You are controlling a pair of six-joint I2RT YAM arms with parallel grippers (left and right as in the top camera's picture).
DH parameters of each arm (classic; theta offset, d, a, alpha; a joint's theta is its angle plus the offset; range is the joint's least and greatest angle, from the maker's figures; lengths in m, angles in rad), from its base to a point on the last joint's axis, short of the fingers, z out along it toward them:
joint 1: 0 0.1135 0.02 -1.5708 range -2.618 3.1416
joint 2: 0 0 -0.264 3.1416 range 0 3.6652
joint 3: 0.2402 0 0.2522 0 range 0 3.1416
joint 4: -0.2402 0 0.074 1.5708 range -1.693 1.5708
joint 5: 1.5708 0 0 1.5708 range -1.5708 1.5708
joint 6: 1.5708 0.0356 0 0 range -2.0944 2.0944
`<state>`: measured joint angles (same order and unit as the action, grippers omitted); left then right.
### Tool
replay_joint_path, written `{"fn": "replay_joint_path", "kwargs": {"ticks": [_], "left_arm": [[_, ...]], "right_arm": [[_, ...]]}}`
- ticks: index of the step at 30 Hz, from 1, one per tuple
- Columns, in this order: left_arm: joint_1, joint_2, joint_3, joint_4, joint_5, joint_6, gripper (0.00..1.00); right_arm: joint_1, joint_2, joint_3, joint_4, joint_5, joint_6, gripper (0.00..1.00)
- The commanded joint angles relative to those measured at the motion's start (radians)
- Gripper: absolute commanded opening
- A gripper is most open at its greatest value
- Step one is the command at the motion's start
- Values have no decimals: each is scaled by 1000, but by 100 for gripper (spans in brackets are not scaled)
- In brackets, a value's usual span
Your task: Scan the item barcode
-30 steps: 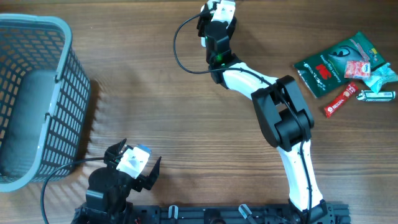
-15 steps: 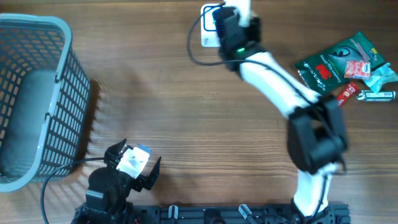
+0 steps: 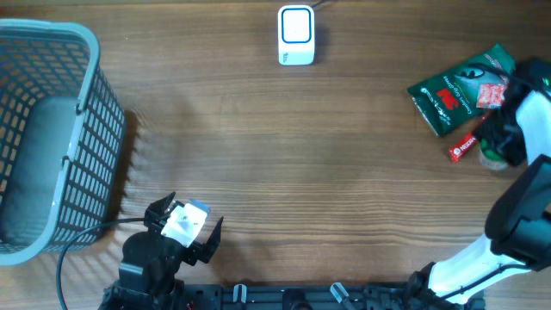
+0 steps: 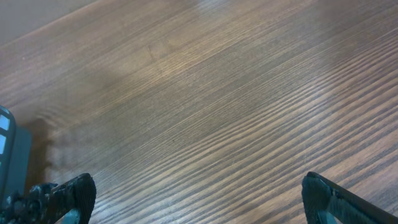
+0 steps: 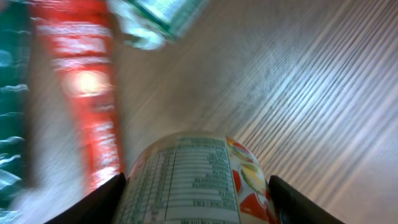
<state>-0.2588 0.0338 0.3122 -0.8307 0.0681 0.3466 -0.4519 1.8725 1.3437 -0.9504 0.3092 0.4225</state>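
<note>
The right arm has swung away from the barcode scanner [image 3: 296,35] at the table's far edge, over to the snack pile on the right. The right gripper [image 5: 196,208] is partly closed around a small round container [image 5: 193,174], held low over the wood beside a red sachet [image 5: 81,93]. Its nutrition panel faces the wrist camera. The container looks light, rigid and slick-sided, so a grip across its body, clear of the barcode, suits it. The left gripper [image 4: 199,202] rests wide open and empty.

No legible txt (label on can [image 5: 193,180] too blurred).
</note>
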Motion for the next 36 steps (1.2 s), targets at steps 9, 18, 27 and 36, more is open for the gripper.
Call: {"fn": "replay_joint_path", "kwargs": {"ticks": [9,18,27,36], "left_arm": [[6,-4,-4,3,1,13,100],[6,-5,-4,3,1,13,100],[6,-5,-4,3,1,13,100],[6,-4,-4,3,1,13,100]], "right_arm": [[-108,-5,267,-118,-286,-132,100],[-85,-130,887,-597,-702,-191,100],[-77,-441,937,-640,-744,-179,100],[-77,-546,934,-649,-665,-180,100]]}}
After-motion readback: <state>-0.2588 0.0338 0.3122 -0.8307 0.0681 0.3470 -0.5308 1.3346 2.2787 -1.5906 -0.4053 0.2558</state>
